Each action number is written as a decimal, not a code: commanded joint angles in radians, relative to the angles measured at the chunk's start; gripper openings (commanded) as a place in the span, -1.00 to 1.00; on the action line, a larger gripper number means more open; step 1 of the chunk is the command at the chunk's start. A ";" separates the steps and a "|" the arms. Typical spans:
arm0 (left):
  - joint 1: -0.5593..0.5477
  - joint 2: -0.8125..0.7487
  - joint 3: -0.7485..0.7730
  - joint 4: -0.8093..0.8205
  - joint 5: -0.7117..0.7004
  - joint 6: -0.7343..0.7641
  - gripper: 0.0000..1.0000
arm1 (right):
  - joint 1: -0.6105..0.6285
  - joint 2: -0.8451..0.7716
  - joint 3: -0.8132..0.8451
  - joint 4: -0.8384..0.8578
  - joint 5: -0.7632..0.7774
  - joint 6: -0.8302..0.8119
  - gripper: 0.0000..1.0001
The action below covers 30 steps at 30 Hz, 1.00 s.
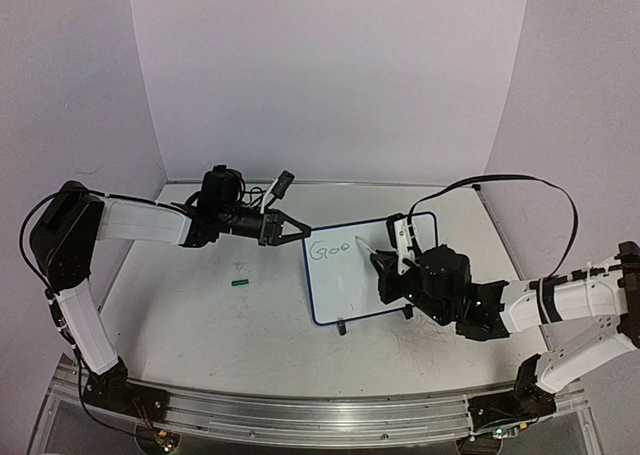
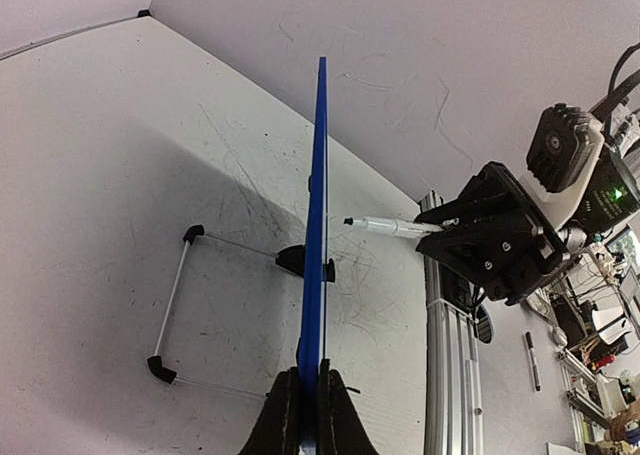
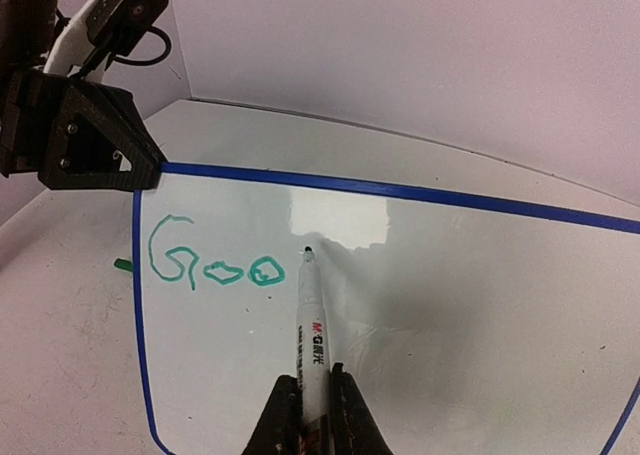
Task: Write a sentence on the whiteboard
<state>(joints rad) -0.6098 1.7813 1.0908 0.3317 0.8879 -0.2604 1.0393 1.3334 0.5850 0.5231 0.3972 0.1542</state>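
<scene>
Whiteboard: the whiteboard (image 1: 370, 275) stood tilted on its black feet at centre right of the top view, on the white table (image 1: 200, 315); in the left wrist view it appeared edge-on as a blue line (image 2: 317, 225)
Sentence: of the sentence (image 1: 333, 249) only green "Goo" was written, in the board's upper left corner (image 3: 215, 265)
Left end effector: the left end effector (image 1: 300, 229) was closed narrow on the board's blue frame at its upper left edge, fingers either side of the edge at the bottom of its wrist view (image 2: 308, 385)
Right end effector: the right end effector (image 1: 385, 263) was clamped on a white marker (image 3: 310, 325), fingers at the bottom centre of its wrist view (image 3: 310, 385)
Marker tip: pointed at the board just right of the second "o"; contact could not be told
Other: a small green piece (image 1: 239, 283) lay on the table left of the board, well apart from it
</scene>
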 commanded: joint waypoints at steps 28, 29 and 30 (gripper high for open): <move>-0.004 -0.034 0.000 -0.002 0.009 0.021 -1.00 | 0.001 0.071 0.032 0.001 0.031 -0.010 -1.00; -0.004 -0.034 0.000 -0.002 0.009 0.021 -1.00 | 0.000 0.073 0.032 0.001 0.026 -0.010 -1.00; -0.004 -0.035 0.000 -0.002 0.009 0.021 -1.00 | 0.000 0.074 0.031 0.001 0.021 -0.010 -1.00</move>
<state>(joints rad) -0.6098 1.7813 1.0908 0.3313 0.8869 -0.2607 1.0397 1.3865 0.5850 0.5171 0.4257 0.1554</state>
